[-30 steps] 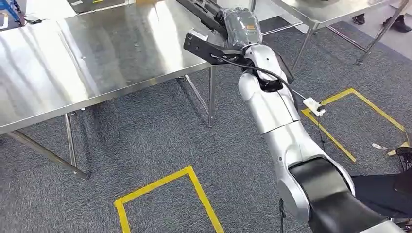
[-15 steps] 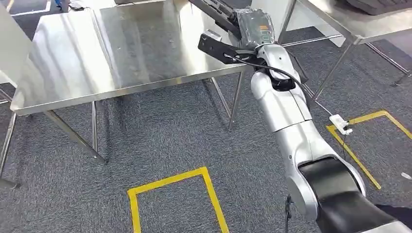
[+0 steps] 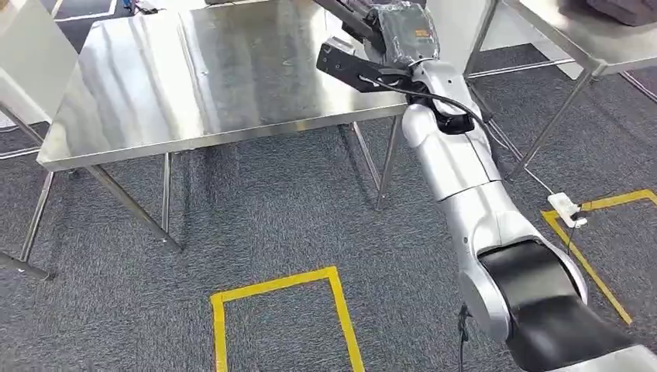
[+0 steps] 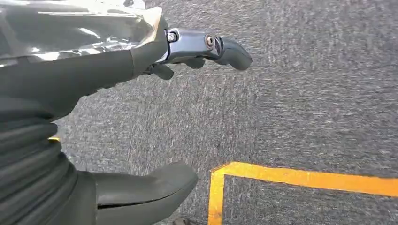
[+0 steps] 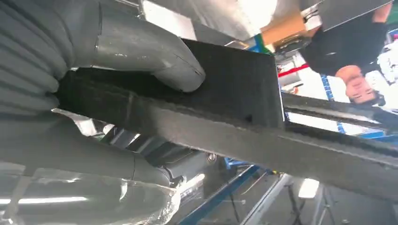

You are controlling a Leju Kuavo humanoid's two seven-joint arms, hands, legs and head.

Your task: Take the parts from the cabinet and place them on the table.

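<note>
My right hand (image 3: pixel 399 31), wrapped in clear plastic, is raised over the right end of the steel table (image 3: pixel 155 85). It grips a long black part (image 5: pixel 234 112), a rigid rail-like piece with raised edges, with the thumb (image 5: pixel 141 51) pressed on its face. The same black part (image 3: pixel 345 19) sticks out past the hand toward the table's far side. My left hand (image 4: pixel 141 117) hangs over the grey carpet, fingers apart, holding nothing.
A second steel table (image 3: pixel 589 39) stands at the far right, with a gap between the two. Yellow tape marks (image 3: pixel 271 291) lie on the carpet in front of the table. A white power strip (image 3: pixel 568 211) with a cable lies on the floor at right. A person (image 5: pixel 352 56) stands beyond the part.
The whole picture has shifted: the camera has turned, so the table now lies more to the right and centre. My right hand still holds the black part, over the table's right end.
</note>
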